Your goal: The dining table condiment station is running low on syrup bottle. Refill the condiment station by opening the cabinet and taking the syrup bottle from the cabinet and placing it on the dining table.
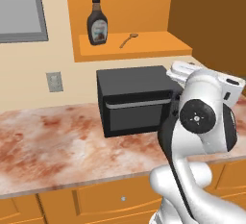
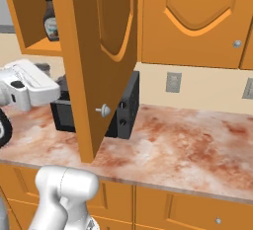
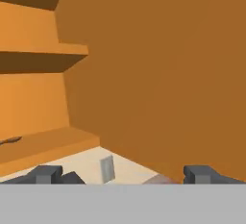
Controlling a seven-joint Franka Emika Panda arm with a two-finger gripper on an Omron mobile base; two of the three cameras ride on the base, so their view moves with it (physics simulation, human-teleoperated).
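Marbled counter (image 1: 57, 141) under open cabinet (image 2: 94, 51); microwave (image 1: 134, 100) on counter.

Syrup bottle (image 1: 97, 22): dark brown, narrow neck, black cap, pale label w/ dark print. Upright on lower shelf of cabinet (image 1: 144, 45), toward its left end, near back wall; partly hidden behind door edge in right base view. Cabinet: orange wood wall unit, open. Door (image 2: 96, 61) swung wide out over counter, arched raised panel, small round silver knob (image 2: 103, 109) low near free edge.
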